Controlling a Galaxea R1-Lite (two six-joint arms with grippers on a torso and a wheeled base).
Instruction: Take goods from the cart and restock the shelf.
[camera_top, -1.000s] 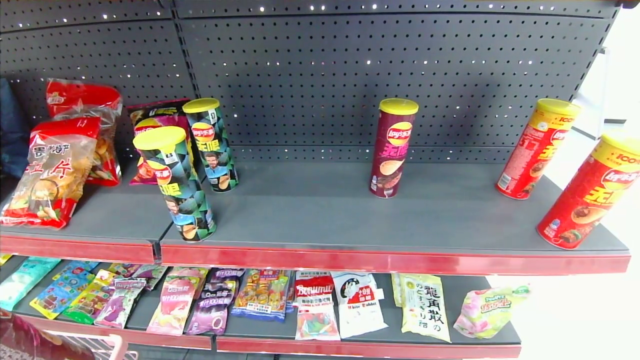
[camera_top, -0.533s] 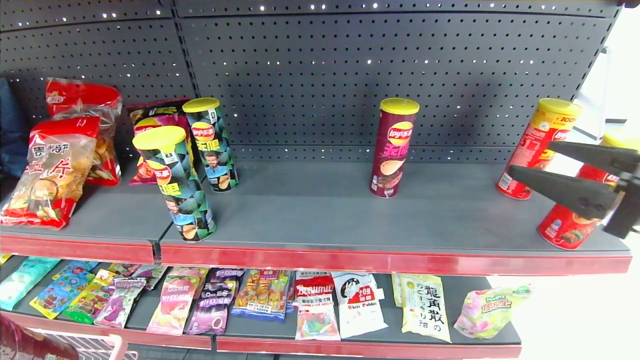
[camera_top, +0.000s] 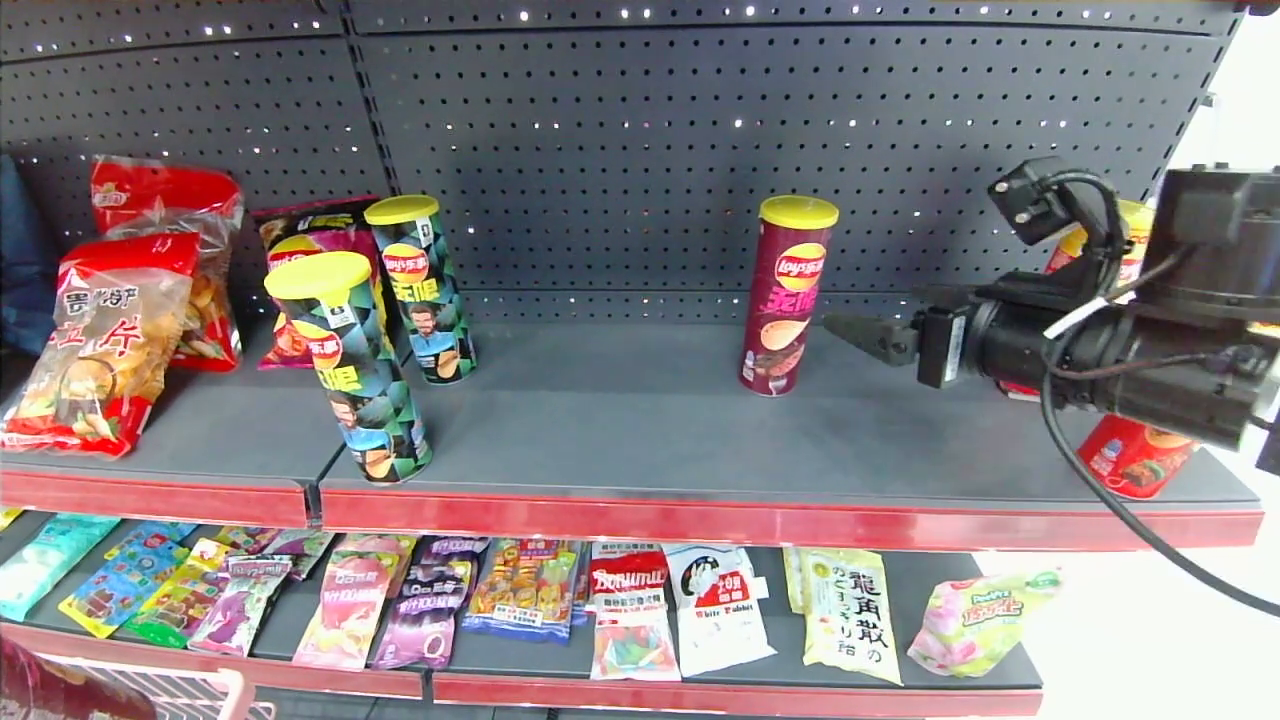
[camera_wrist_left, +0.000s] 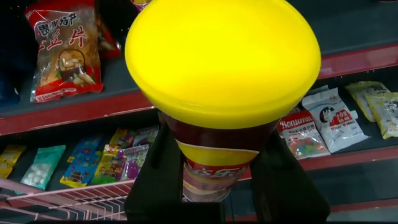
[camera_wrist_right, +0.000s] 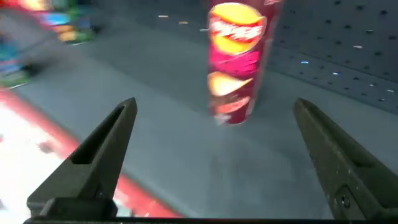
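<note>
A maroon chip can (camera_top: 789, 295) with a yellow lid stands upright mid-shelf on the upper shelf (camera_top: 780, 520). My right gripper (camera_top: 860, 335) hovers over that shelf just right of the can and points at it. In the right wrist view the right gripper (camera_wrist_right: 214, 106) is open, its fingers spread wide, and the maroon can (camera_wrist_right: 239, 62) stands ahead between them, untouched. My left gripper (camera_wrist_left: 221, 180) is shut on a dark red can whose yellow lid (camera_wrist_left: 222, 56) faces the camera, held in front of the shelves.
Two green-patterned cans (camera_top: 350, 370) (camera_top: 420, 290) and snack bags (camera_top: 110, 340) fill the shelf's left. Red cans (camera_top: 1135, 455) (camera_top: 1130, 225) stand at the right, partly behind my right arm. Flat packets (camera_top: 630, 610) line the lower shelf. A pink cart rim (camera_top: 200, 690) sits at bottom left.
My right arm came in from the right and swept left across the shelf to the maroon can, now covering much of the red cans.
</note>
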